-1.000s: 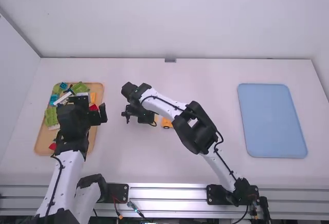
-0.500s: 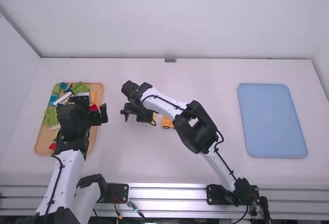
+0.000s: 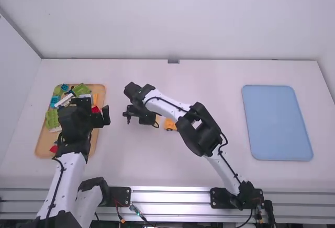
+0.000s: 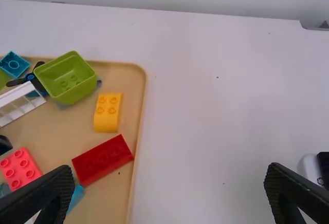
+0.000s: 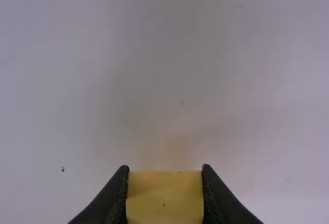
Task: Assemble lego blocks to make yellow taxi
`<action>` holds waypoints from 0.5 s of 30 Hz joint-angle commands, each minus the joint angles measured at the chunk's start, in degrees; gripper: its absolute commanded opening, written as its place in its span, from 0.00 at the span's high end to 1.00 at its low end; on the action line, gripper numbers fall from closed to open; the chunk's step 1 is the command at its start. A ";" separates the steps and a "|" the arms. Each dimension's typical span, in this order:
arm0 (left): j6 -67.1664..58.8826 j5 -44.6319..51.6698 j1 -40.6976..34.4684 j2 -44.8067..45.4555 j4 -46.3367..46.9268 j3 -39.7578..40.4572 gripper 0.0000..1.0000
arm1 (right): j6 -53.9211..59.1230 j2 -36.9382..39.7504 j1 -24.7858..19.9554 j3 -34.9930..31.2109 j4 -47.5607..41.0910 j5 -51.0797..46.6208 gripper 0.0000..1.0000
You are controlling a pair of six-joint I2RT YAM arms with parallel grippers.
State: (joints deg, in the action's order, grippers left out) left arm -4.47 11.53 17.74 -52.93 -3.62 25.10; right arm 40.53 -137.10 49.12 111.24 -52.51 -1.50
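"High view first: what lies nearest?"

"A metal rail (image 3: 172, 195), on the near side of the tan tray (image 3: 94, 138). Then a small red piece (image 3: 54, 148), inside the tray near its near end."

"And beyond that, where's the taxi?"

"A yellow car piece (image 3: 170, 126) with a dark round wheel sits on the white table (image 3: 136, 157), right of the tray and apart from it. The blue mat (image 3: 277, 123) is well apart from the tray, much farther right."

"Left gripper (image 3: 99, 119)?"

"Over the tray's right side. Its two fingers stand wide apart, with nothing between them."

"Right gripper (image 3: 140, 114)?"

"Out to the right of the tray, just beside the car piece. Its wrist view has the fingers clamped on a yellow block (image 5: 164, 198), one at each side."

"Does that block touch the car piece?"

"I can't tell."

"What about the tray's right side, near to far?"

"Left wrist view: a long red block (image 4: 103, 160) by the right rim, a yellow studded block (image 4: 107, 113) beyond it, then an open green block (image 4: 66, 77), tilted, toward the tray's far end."
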 commanded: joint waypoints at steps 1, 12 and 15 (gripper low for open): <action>-0.44 0.66 0.26 -0.11 0.13 -0.37 0.01 | -0.39 -1.36 0.00 -1.29 -0.22 0.44 0.75; -0.42 0.66 0.26 -0.11 0.15 -0.37 0.01 | 0.00 -1.36 0.00 -3.32 1.68 0.00 0.64; -0.44 0.66 0.26 -0.11 0.13 -0.37 0.01 | 0.02 -1.36 0.00 -3.21 1.73 0.17 0.52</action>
State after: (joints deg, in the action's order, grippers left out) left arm -4.47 11.53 17.74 -52.93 -3.62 25.12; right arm 40.62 -137.10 49.12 108.36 -50.70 -1.50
